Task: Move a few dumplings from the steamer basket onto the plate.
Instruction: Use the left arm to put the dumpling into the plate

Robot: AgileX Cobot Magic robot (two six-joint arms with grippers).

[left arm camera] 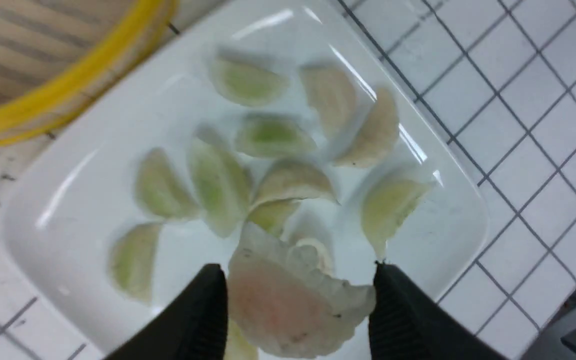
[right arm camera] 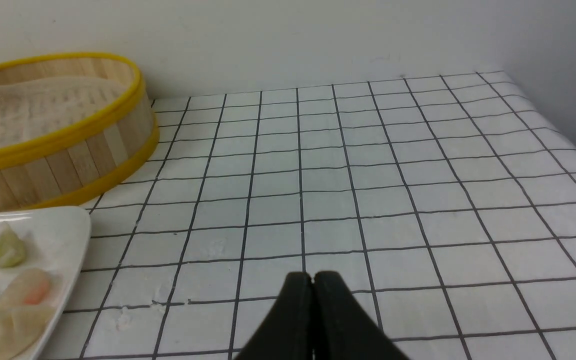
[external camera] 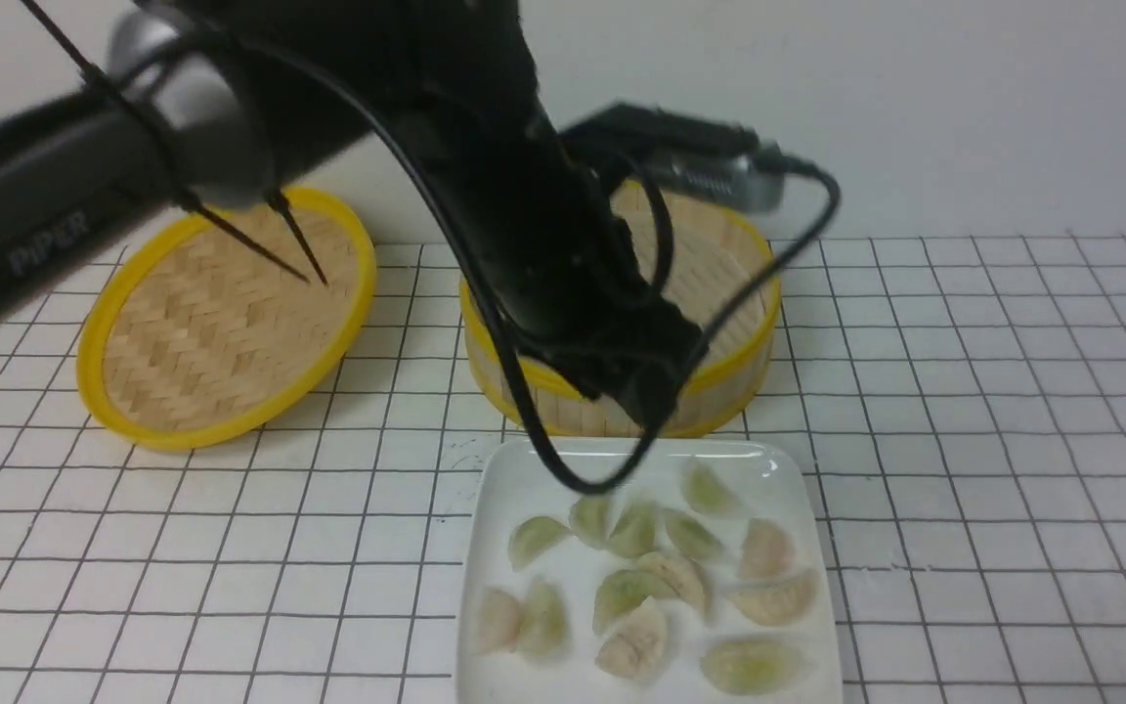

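Observation:
My left gripper [left arm camera: 300,272] is shut on a pale pink-beige dumpling [left arm camera: 288,305], held just above the white square plate [left arm camera: 133,115]. Several green and pink-beige dumplings [external camera: 636,587] lie on that plate [external camera: 524,469]. The steamer basket [external camera: 729,381] stands right behind the plate, with my left arm [external camera: 543,244] reaching across it and hiding most of its inside. In the right wrist view, the visible part of the basket [right arm camera: 68,145] shows only a whitish liner. My right gripper [right arm camera: 313,277] is shut with nothing in it, low over the gridded table to the right of the plate [right arm camera: 63,230].
A shallow woven lid with a yellow rim [external camera: 221,313] lies at the back left. The white wall runs close behind the basket. The table's right edge [right arm camera: 558,125] shows in the right wrist view. A black cable [external camera: 563,469] loops down over the plate's far edge.

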